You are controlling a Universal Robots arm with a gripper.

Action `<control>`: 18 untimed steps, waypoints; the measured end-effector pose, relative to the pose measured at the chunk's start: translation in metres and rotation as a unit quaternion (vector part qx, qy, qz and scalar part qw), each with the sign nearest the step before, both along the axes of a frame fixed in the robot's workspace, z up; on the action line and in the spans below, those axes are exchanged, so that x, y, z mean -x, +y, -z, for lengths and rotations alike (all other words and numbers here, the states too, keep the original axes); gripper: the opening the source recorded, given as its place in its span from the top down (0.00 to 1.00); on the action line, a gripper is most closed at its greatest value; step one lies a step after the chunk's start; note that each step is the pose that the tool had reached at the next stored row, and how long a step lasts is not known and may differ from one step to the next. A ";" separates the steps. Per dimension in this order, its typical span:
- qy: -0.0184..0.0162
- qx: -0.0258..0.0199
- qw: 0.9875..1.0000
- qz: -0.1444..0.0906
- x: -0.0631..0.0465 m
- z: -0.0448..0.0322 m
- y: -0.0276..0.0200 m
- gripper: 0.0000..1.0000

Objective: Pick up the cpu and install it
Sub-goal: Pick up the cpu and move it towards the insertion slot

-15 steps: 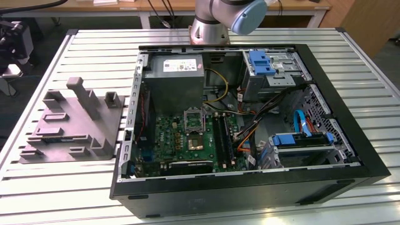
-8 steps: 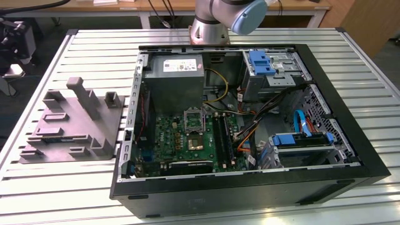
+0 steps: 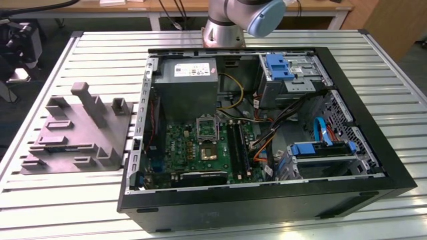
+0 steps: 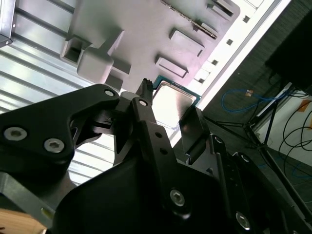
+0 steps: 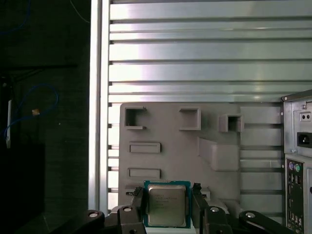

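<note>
Silver metal slats make up the table (image 3: 67, 200); a big black computer case (image 3: 267, 205) sits on it with its side off, so the green board (image 3: 193, 150) and lots of wires show inside; on the green board is a silver socket frame (image 3: 207, 130) with a dark middle. Beside the case, toward the exterior view's left, lies a grey plastic block (image 3: 73, 140) with tall posts and little pockets. The robot arm (image 3: 237, 17) stands on the table at the far side of the case.

In both wrist views the black gripper (image 5: 167, 207) has its two fingers (image 5: 137, 204) squeezed onto the cpu (image 5: 166, 202), one finger on each side. The cpu is a small flat square with a shiny grey top and a green edge; it sits tight between the fingers, and the grey block shows behind it. It looks lifted off the block, but I cannot tell how high. In the first wrist view the back of the case, with its plugs, is near the block; past the table's edge the floor is dark, and a blue cable (image 5: 29, 97) lies there.
</note>
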State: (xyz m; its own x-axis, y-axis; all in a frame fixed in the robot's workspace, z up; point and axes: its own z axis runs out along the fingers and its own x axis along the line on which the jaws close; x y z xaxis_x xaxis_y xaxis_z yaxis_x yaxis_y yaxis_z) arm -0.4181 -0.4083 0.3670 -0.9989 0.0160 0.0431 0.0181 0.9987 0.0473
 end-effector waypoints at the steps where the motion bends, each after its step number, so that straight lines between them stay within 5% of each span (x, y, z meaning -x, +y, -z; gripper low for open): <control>1: 0.000 0.000 1.000 0.000 -0.001 0.0000 0.0000 0.53; 18: 0.000 0.000 1.000 0.000 -0.019 0.0000 0.0000 0.53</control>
State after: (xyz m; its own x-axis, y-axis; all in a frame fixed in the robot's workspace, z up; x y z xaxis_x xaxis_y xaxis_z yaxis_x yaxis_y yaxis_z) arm -0.3992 -0.4083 0.3670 -0.9989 0.0160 0.0431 0.0180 0.9987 0.0472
